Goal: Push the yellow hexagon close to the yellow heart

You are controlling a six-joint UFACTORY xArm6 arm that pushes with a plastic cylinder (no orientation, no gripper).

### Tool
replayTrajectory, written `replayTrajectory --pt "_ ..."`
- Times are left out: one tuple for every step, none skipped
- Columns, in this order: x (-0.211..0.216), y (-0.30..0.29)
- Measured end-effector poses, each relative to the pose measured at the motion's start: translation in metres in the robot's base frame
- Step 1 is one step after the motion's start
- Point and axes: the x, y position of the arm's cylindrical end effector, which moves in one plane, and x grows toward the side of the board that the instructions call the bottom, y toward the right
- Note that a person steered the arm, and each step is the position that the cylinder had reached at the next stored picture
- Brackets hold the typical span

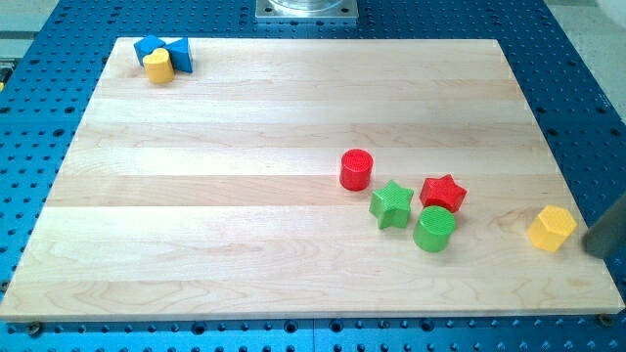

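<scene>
The yellow hexagon (551, 229) lies near the board's right edge, toward the view's bottom. The yellow heart (158, 66) sits at the board's top left corner, touching two blue blocks (179, 53). The two yellow blocks are far apart, almost the whole board's width. My rod enters from the view's right edge as a dark blurred shape. My tip (594, 251) is just right of the yellow hexagon, with a small gap between them.
Between the two yellow blocks, right of centre, stands a cluster: a red cylinder (356, 169), a green star (391, 204), a red star (442, 192) and a green cylinder (433, 228). The wooden board (245, 196) lies on a blue perforated table.
</scene>
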Motion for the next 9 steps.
replayTrajectory --pt "-0.010 -0.040" --pt "0.002 -0.048" --pt "-0.031 -0.070" --pt "-0.086 -0.091" --pt "-0.115 -0.129" --pt "-0.116 -0.133" --pt "-0.071 -0.102" --pt "-0.067 -0.149" --pt "-0.085 -0.199"
